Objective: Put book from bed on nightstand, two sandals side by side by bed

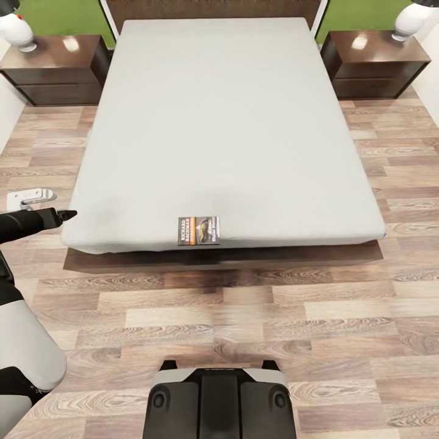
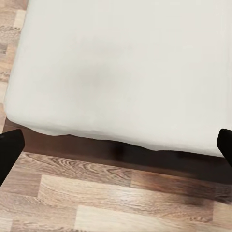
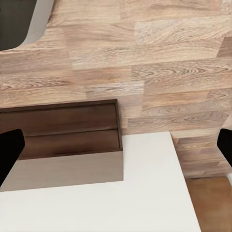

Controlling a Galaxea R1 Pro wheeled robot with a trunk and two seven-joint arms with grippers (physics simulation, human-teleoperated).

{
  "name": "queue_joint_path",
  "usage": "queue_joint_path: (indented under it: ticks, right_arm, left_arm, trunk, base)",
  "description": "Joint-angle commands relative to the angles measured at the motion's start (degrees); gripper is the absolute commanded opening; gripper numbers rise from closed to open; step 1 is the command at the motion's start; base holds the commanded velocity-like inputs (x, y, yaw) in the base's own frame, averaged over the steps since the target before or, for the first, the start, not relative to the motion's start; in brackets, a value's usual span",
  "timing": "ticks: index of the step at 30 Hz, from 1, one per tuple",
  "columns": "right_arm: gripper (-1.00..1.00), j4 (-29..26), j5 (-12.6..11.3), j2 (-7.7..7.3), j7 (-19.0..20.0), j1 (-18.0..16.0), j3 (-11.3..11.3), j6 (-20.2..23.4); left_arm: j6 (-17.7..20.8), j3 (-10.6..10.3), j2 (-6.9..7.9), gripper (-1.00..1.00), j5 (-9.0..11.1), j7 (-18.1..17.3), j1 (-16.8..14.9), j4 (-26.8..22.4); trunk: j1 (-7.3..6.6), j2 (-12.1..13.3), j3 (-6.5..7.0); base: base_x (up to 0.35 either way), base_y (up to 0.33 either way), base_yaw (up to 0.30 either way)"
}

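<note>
**A book waits at the foot of the bed**

The bedroom has a wood-plank floor [image 1: 341, 317] and a big bed [image 1: 225, 122] in the middle.

The left gripper [image 1: 61, 215] hangs at about 9 o'clock in the head view, just beside the near left corner of the bed. Its dark tips point at the mattress. In the left wrist view its fingers [image 2: 9, 150] stand wide apart with nothing between them. It holds nothing. The right gripper [image 3: 116, 145] is spread wide too and grips nothing. It looks down at the floor, a dark wood piece [image 3: 63, 130] and a white surface [image 3: 121, 193].

The book [image 1: 199, 231] lies flat on the mattress at the near edge, around 6 o'clock. A nightstand [image 1: 52, 70] stands at 11 o'clock. The other nightstand [image 1: 375, 64] stands at 1 o'clock. Each has a white lamp [image 1: 17, 27] on top.
</note>
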Motion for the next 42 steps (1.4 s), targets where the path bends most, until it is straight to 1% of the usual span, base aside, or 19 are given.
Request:
queue_joint_path:
  ticks: [1,32,42]
  right_arm:
    - [1.0,-0.1,0.6,0.03,0.2,0.0,-0.5,-0.1]
    - [1.0,-0.2,0.6,0.07,0.2,0.0,-0.4,-0.1]
    - [1.0,-0.2,0.6,0.07,0.2,0.0,-0.3,-0.1]
  left_arm:
    - [0.3,0.0,0.01,1.0,-0.5,-0.6,0.0,0.0]
    - [0.3,0.0,0.05,1.0,-0.5,-0.6,0.0,0.2]
    - [0.3,0.1,-0.42,1.0,-0.6,-0.7,0.0,0.1]
  trunk:
    - [0.04,-0.1,-0.05]
    - [0.04,-0.1,-0.03]
    - [0.04,-0.1,-0.03]
  base:
    - [0.0,0.0,-0.002]
    - [0.0,0.0,0.0]
    - [0.0,0.0,0.0]
